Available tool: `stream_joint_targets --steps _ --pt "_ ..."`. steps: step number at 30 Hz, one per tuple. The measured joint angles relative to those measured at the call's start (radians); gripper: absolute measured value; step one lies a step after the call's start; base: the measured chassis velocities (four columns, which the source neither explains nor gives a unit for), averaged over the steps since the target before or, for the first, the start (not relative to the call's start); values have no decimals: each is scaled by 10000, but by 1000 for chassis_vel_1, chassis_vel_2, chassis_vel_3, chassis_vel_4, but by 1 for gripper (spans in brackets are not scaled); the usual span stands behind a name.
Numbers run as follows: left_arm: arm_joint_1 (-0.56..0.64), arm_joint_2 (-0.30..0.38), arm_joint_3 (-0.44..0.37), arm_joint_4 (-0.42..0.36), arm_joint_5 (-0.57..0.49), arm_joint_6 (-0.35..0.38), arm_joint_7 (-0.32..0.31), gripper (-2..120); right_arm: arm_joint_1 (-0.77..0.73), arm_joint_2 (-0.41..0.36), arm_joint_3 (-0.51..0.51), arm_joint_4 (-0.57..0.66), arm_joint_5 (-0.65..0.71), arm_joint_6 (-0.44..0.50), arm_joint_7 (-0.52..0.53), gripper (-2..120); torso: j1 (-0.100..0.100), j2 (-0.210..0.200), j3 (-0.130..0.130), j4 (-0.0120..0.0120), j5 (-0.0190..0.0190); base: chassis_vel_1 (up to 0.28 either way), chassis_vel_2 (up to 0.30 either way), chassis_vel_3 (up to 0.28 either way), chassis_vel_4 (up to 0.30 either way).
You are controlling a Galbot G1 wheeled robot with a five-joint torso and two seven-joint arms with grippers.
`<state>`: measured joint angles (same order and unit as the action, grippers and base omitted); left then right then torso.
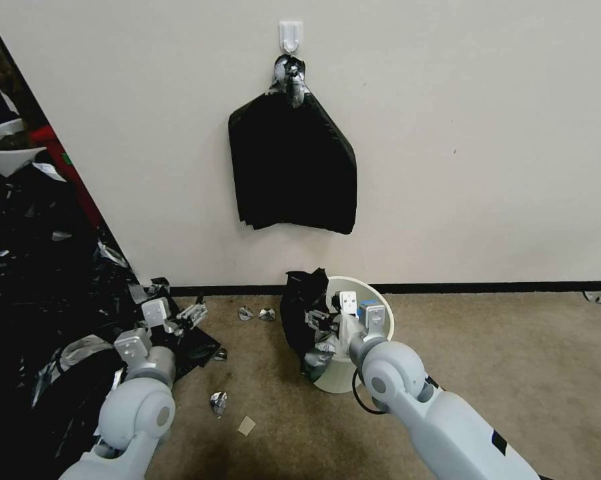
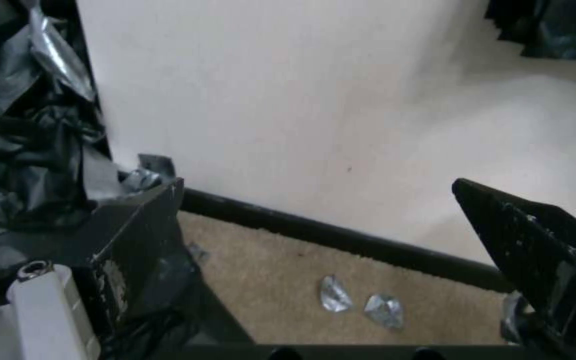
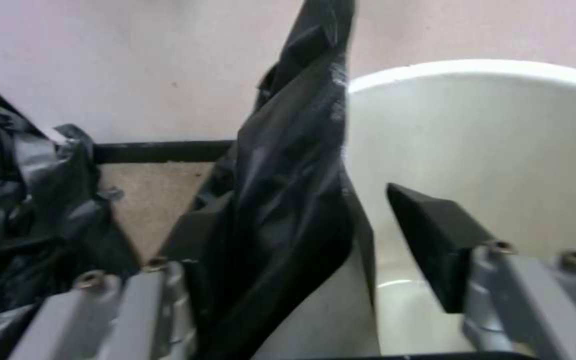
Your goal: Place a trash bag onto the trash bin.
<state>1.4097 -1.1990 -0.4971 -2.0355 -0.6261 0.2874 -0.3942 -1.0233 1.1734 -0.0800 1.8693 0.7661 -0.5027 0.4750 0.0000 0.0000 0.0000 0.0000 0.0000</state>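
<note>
1. The trash bin (image 1: 380,313), cream-white and round, stands on the carpet (image 1: 513,360) just before the wall's black skirting board (image 1: 487,288).
2. The trash bag (image 1: 299,313) hangs crumpled over the bin's left rim, most of it draped down the outside.
3. The right pincer (image 1: 328,318) sits at that rim with its fingers apart: one finger (image 3: 435,240) is inside the bin, the other lies against the bag's folds outside.
4. The left pincer (image 1: 192,312) hovers low to the left, well apart from the bin, fingers spread wide and holding nothing, above a heap of black plastic sheets (image 1: 40,320).
5. A flat bundle of black bags (image 1: 292,167) hangs from a white wall hook (image 1: 291,35).
6. Small silvery scraps (image 2: 361,302) lie on the carpet near the skirting board.
</note>
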Motion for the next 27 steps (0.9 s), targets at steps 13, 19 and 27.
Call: stream_joint_targets --steps 13,19,27 --pt "-1131 53 1345 940 -1733 -92 1705 100 -627 328 -87 71 -649 1174 1015 12 1 -1 0 -1 0 0 0 0 0" --pt "-2082 -302 2369 1791 -2335 784 1884 100 -1207 686 -8 110 -1366 2056 1365 0 1 0 0 -1 0 0 0 0 0" --pt "-2991 -769 3416 2396 -2492 1967 1398 100 -1611 907 101 16 -2440 2531 1203 0 0 0 0 0 1 0 0 0 0"
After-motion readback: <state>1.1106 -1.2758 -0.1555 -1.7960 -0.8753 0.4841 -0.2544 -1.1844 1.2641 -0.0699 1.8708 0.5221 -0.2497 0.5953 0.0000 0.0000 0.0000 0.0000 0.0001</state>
